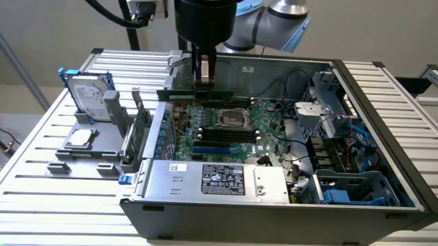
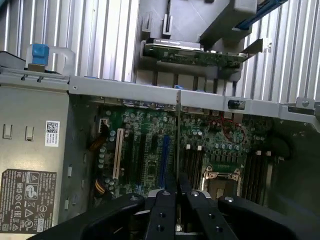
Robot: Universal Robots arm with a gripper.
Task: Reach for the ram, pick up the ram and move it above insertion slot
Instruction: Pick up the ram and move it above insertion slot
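Ram: we see the ram (image 1: pixel 195 95) pinched at its middle, level and edge-down, so it can meet a slot squarely.
Place: above the motherboard (image 1: pixel 226 128), at 10 to 11 o'clock from the black slots (image 1: pixel 222 136).
Gripper: gripper (image 2: pixel 177 192) closed narrowly on the stick.
Arm: wrist vertical, pointing straight down into the open case (image 1: pixel 383 154).

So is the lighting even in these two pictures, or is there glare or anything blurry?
Exterior view: soft even light, a pale sheen on the ribbed metal table, the black gripper dark against the thin green RAM stick. Wrist view: the gripper's fingers look soft up close, the green motherboard dim.
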